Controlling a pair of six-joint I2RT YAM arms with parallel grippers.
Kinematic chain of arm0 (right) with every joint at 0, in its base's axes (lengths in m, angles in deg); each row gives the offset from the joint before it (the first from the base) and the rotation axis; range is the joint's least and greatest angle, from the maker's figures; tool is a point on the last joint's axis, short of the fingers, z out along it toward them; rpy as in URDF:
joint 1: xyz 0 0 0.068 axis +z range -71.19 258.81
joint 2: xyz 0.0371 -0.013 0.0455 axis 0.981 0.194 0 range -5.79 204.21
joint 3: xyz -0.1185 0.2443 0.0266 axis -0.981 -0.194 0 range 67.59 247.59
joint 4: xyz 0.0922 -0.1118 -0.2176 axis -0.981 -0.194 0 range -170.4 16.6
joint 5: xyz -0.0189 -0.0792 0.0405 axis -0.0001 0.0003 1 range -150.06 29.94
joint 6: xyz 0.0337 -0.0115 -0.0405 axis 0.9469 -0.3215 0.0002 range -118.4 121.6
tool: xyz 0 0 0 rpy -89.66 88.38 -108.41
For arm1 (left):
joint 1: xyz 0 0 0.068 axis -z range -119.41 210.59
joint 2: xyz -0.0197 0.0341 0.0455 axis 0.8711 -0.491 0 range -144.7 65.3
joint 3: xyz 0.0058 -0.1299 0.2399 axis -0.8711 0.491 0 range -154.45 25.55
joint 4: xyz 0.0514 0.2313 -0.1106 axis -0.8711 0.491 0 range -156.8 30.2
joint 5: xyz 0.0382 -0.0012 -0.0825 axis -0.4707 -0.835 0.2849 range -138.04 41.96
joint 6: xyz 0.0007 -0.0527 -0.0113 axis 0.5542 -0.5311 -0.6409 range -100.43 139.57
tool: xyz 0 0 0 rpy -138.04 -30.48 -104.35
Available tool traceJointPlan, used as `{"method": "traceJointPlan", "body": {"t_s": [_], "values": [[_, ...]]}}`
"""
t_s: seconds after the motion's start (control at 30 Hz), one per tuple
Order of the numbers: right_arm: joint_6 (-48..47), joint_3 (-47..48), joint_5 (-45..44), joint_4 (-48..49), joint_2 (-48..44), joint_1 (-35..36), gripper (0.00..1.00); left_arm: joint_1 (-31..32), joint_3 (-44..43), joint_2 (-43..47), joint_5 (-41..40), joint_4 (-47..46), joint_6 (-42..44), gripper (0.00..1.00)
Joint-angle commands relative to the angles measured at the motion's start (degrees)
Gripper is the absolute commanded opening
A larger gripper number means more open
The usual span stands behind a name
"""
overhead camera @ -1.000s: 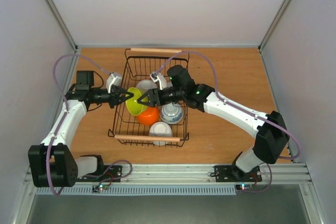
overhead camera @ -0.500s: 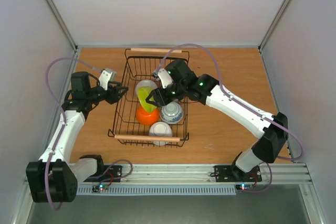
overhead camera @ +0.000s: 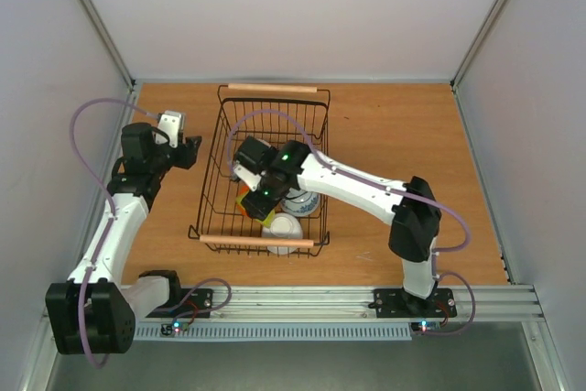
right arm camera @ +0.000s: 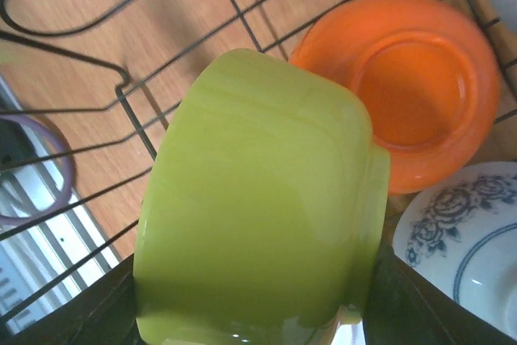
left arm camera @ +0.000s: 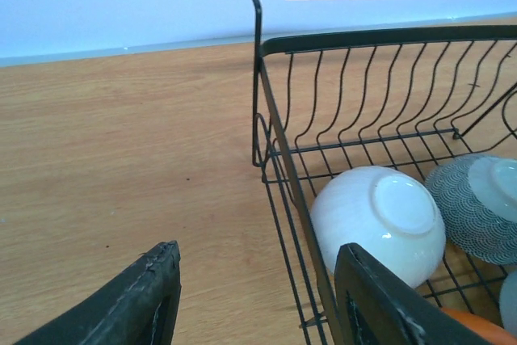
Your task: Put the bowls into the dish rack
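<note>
Wood-grain surface (overhead camera: 403,135) runs under my left hand (left arm camera: 258,305), which hangs open and empty just outside the dish rack's (overhead camera: 272,89) left wall. Further right, inside the rack, my right hand (overhead camera: 260,202) grips the lime green bowl (right arm camera: 258,199) tipped on its side, right over the orange bowl (right arm camera: 412,94) and beside a flower-patterned bowl (right arm camera: 460,248). My worry is that releasing at this tilt would drop it onto the orange bowl or roll it into its neighbours; white panels (overhead camera: 293,6) wall in the surface on three sides.
</note>
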Motion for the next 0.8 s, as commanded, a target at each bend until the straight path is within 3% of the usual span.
{"method": "traceJointPlan", "body": {"t_s": [0.0,0.77], "values": [[-2.8,3.7,-6.1,-4.2,1.8,1.7,0.01,-0.5,0.5,-0.1,-4.0,-3.7,-1.1,0.54],[-4.0,4.9,-22.5,-1.4,7.9,8.2,0.01,-0.6,-0.8,-2.4,-2.7,-2.4,-1.0,0.55]]}}
